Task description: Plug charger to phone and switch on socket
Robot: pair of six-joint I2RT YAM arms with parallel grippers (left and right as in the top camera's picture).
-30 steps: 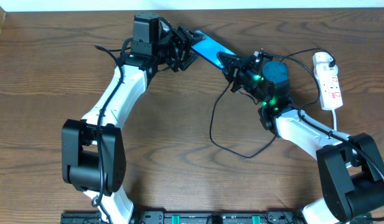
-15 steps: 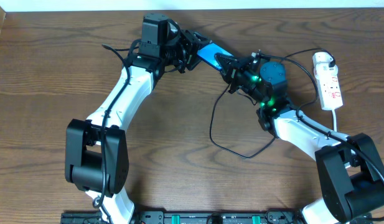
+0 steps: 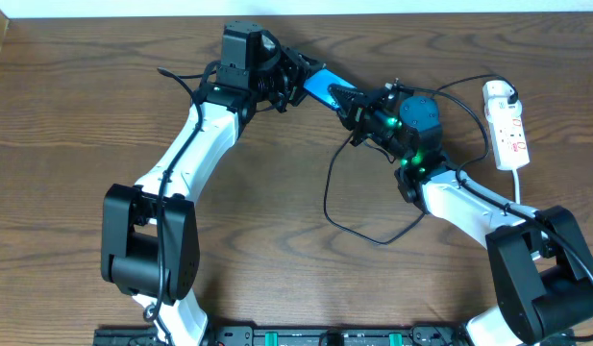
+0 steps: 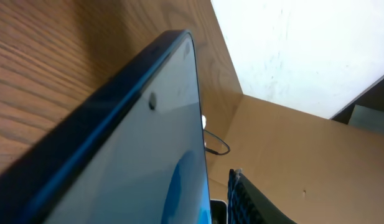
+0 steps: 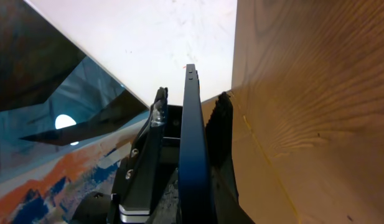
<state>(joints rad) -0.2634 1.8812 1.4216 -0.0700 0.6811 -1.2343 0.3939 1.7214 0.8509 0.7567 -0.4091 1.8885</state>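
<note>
The phone (image 3: pixel 324 85), screen lit blue, is held off the table at the back centre. My left gripper (image 3: pixel 300 82) is closing on its left end, and the screen fills the left wrist view (image 4: pixel 135 162). My right gripper (image 3: pixel 358 104) is at the phone's right end, fingers close together. The charger's black cable (image 3: pixel 328 197) passes beneath it, and the plug tip is hidden. In the right wrist view the phone (image 5: pixel 192 155) shows edge-on between dark fingers. The charger's white plug head (image 3: pixel 499 93) sits in the socket (image 3: pixel 513 135) at the far right.
The black cable loops over the table in front of the right arm and arcs behind it to the socket. The socket's white cord (image 3: pixel 520 183) runs down past the right arm. The white wall edge is just behind the phone.
My left arm has swung to the right and moved its open fingers further over the phone. The right arm has barely moved.
</note>
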